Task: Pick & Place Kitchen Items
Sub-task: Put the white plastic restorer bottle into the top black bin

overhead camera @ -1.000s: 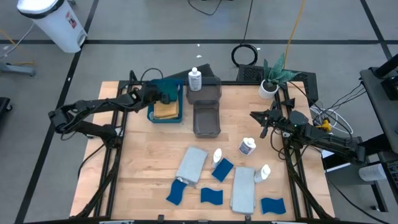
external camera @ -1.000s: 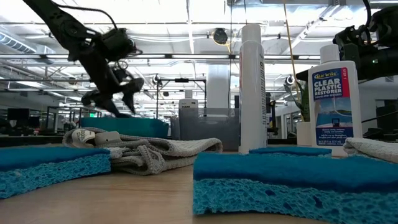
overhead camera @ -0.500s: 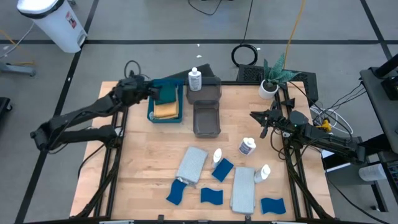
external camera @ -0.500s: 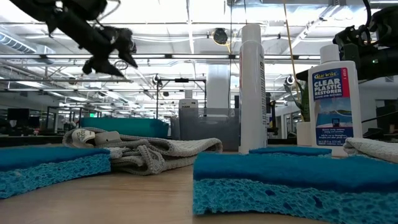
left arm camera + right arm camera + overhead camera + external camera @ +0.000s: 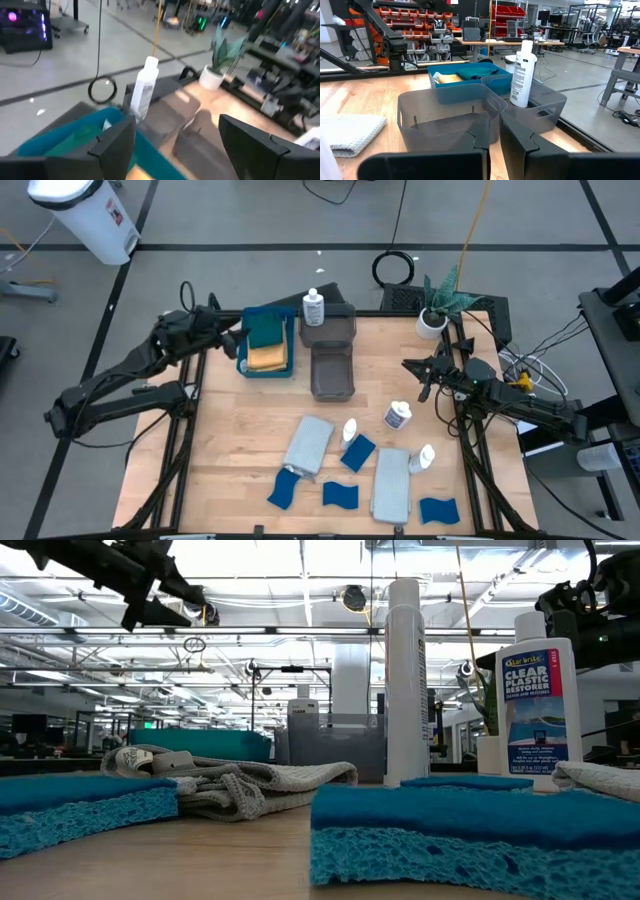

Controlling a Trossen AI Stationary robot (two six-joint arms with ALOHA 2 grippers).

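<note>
left gripper (image 5: 228, 336): my jaws wide, empty, just beside tray (image 5: 243, 366)
next: probably stay by tray, jaws open

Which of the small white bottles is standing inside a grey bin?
The small white labelled bottle at the table's far edge: it stands upright in the farther grey plastic bin. The other three bottles are on the bare wooden table.
</note>
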